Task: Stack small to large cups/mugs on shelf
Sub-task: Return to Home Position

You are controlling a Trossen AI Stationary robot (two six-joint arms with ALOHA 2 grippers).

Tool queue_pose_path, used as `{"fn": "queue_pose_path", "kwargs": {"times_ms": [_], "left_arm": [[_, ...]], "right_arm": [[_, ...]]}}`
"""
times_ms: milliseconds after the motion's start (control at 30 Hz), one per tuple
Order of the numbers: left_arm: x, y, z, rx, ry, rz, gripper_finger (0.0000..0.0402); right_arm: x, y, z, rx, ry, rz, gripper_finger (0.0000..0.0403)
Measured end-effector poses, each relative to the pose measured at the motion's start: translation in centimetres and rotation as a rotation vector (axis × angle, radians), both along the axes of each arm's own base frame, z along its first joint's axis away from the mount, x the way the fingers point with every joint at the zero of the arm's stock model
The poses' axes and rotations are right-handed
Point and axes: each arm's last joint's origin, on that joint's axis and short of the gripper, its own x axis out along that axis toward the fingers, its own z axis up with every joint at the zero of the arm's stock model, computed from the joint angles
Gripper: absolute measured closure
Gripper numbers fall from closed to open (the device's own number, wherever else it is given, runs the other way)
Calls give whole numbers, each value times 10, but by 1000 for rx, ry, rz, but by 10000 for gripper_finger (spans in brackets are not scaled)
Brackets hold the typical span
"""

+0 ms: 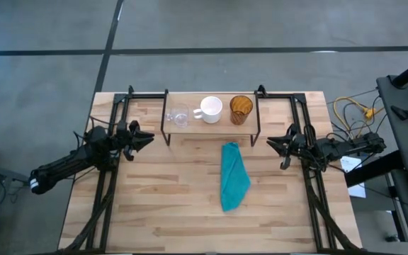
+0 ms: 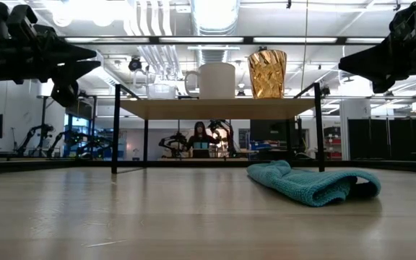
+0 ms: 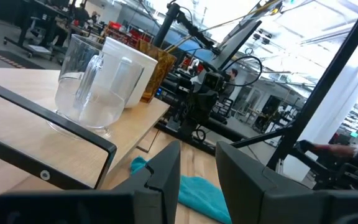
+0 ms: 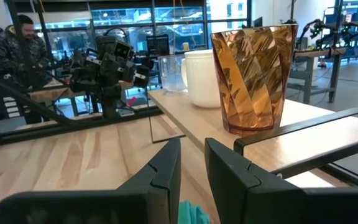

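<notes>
Neatly, glass (image 1: pixel 178 115), mug (image 1: pixel 211 108), amber cup (image 1: pixel 241 109) stand — atop the shelf (image 1: pixel 204 127).

We are looking down on a grey concrete floor (image 1: pixel 261 28) crossed by dark seams. Across the room, we are seeing white ceiling ducts (image 2: pixel 211 14), bright strip lights (image 2: pixel 381 40), tall windows (image 4: pixel 185 22) and a person (image 2: pixel 201 134) sitting far off.

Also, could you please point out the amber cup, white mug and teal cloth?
amber cup (image 1: pixel 241 108): high view, open top.
white mug (image 1: pixel 212 108): high view, open top.
teal cloth (image 1: pixel 234 177): high view, its middle.
</notes>
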Motion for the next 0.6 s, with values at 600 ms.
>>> {"fn": "queue_pose_path", "kwargs": {"times_ms": [600], "left_arm": [[1,1,-2,-10,20,1,313]], "right_arm": [[1,0,-1,-3,10,0,335]]}}
